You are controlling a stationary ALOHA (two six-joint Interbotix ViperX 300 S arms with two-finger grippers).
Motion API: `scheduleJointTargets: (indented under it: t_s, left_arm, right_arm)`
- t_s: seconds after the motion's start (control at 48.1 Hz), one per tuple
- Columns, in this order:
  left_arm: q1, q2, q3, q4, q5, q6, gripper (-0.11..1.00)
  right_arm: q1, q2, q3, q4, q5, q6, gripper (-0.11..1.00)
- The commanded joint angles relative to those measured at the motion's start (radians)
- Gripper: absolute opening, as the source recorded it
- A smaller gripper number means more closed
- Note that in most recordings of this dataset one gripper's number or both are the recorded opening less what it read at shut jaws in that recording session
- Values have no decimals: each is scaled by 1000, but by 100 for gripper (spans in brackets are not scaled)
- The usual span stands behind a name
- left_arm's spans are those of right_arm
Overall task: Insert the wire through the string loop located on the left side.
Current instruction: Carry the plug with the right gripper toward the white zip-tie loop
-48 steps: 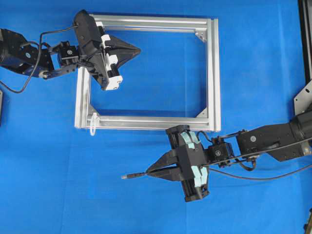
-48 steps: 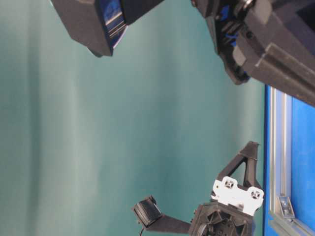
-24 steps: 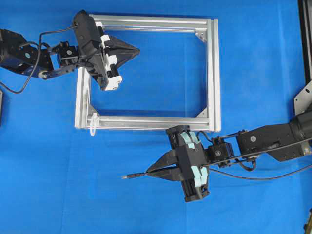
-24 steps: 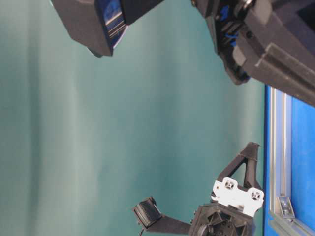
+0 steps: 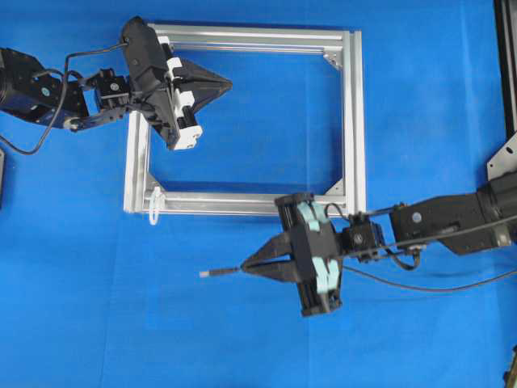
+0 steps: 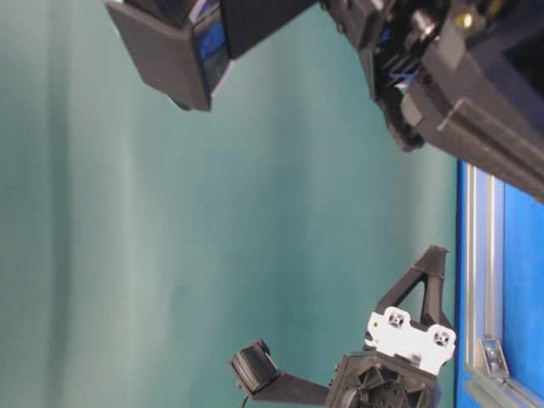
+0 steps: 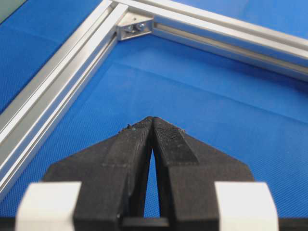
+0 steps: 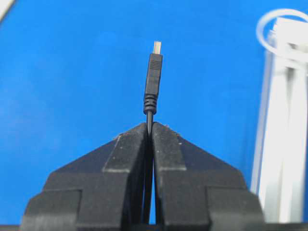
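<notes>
The black wire point(image 5: 222, 272) is pinched in my right gripper point(image 5: 245, 268), which is shut on it. Its plug tip point(image 5: 205, 274) sticks out to the left over the blue mat. In the right wrist view the plug point(image 8: 153, 77) stands straight out beyond the gripper point(image 8: 149, 126). The white string loop point(image 5: 153, 206) hangs at the front left corner of the silver frame point(image 5: 242, 202), up and left of the plug; the right wrist view has it at upper right point(image 8: 259, 30). My left gripper point(image 5: 230, 82) is shut on nothing above the frame's inside point(image 7: 152, 120).
The aluminium frame lies flat on the blue mat, with corner brackets point(image 7: 134, 29) inside. The wire point(image 5: 436, 288) trails right under the right arm. Small metal parts sit at the right edge. At table level the left gripper point(image 6: 435, 252) hovers above the frame point(image 6: 476, 255).
My right gripper has carried the wire toward the frame's front bar, so the plug tip is now closer to the string loop's level. The left arm has stayed still.
</notes>
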Motion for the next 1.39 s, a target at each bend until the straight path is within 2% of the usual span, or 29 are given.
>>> scheduleJointTargets:
  t_s: [0.0,0.27,0.707,1.372]
  left_arm:
    - [-2,-32,-5,2,-3,0,0]
    - [-2,-35,2,2,-5,0,0]
    - [-2,-35,2,2,-3,0,0]
    - [-2,-35,2,2,-5,0,0]
  right_arm:
    - [-31,-29,-3,0,-2,-2,-4]
    - [-109,-29,15,0,-3,-5,-4]
    - [-115,-28,17,-2,-6,-11,-4]
    - [-156,112,-130,-2,-17,-12,-4]
